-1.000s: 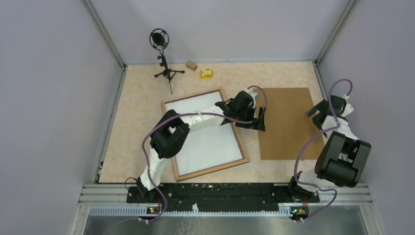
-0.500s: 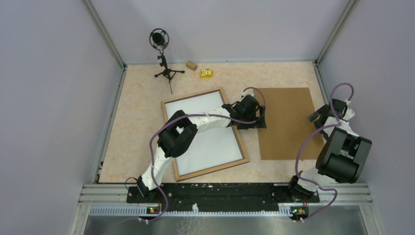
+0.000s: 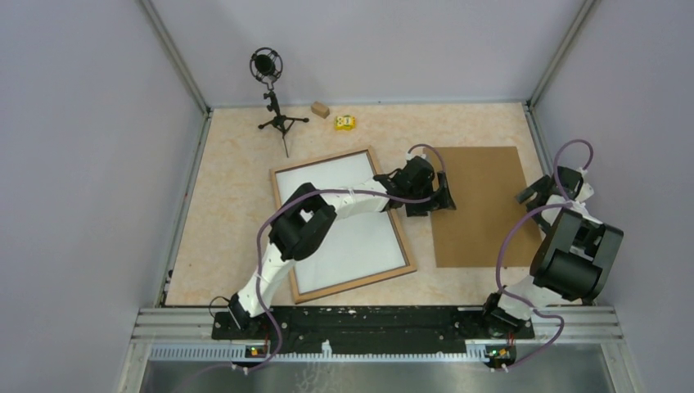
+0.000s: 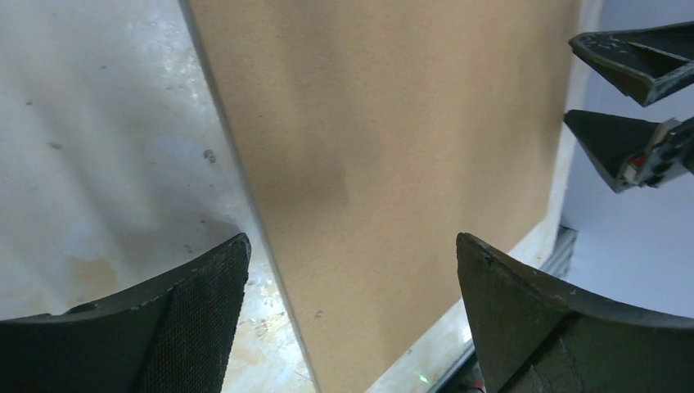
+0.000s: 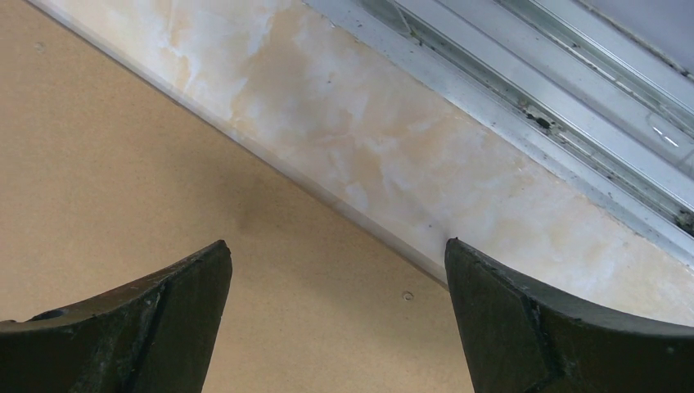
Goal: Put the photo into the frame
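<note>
Thin-rimmed light-wood rectangular frame (image 3: 353, 282): flat on marbled beige worktop (image 3: 237, 213), left of centre. Long axis near-to-far, skewed, far end leaning toward the left edge. Filled by a plain white sheet (image 3: 352, 246); possibly the glossy photo lying face down, cannot tell. No seaside print showing anywhere.

Just right of the frame, not touching: flat brown rectangular backing board (image 3: 483, 205). Long axis also near-to-far, close to the worktop's right edge.

Left pincer (image 3: 436, 196): jaws spread wide, empty, low over the board's left long edge. In its wrist view, that edge running up between the fingers. Right pincer (image 3: 534, 193): likewise spread wide, empty, over the board's right long edge, beside the metal rail (image 5: 524, 90).

Net: board bracketed across its short axis, one pincer per long side. Frame to the left of both, left arm nearer and stretched across its far right part.

Likely next: pinch board at both long edges, carry left onto the frame. Thin board flat on a smooth stone-look surface, so little to get under and likely to slide.

Room: pale lilac walls. Black tripod microphone (image 3: 270, 90), small wooden block (image 3: 319, 109) and small yellow item (image 3: 344, 122) along the far edge, well apart from the work.
</note>
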Motion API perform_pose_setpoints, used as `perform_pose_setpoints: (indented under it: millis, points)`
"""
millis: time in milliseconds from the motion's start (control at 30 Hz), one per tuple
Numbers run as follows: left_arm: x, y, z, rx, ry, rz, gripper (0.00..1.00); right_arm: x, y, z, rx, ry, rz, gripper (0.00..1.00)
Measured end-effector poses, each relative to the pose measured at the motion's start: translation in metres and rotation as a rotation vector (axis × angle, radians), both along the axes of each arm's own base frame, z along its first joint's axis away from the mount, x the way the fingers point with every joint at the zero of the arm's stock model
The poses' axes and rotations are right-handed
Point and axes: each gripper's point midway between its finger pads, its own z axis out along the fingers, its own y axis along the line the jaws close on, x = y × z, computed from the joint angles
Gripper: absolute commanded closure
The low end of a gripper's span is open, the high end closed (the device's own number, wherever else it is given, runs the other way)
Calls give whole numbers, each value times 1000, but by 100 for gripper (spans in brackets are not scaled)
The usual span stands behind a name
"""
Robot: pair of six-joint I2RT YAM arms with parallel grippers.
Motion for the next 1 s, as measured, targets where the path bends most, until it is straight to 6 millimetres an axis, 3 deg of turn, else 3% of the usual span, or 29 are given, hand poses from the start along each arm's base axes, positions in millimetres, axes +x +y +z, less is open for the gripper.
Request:
perform_pose_setpoints:
  millis: [367,700,800,1000]
  points:
    - [9,-8,9,-168,115,-17,4,29,12,6,65,-124,91,3]
    - [28,3,20,-263,87,-4,6,52,23,11,130,-232,169,7]
    - [25,11,32,-295,83,4,10,60,29,13,159,-270,198,9]
    - [24,18,79,-433,43,9,16,67,38,15,201,-321,236,10]
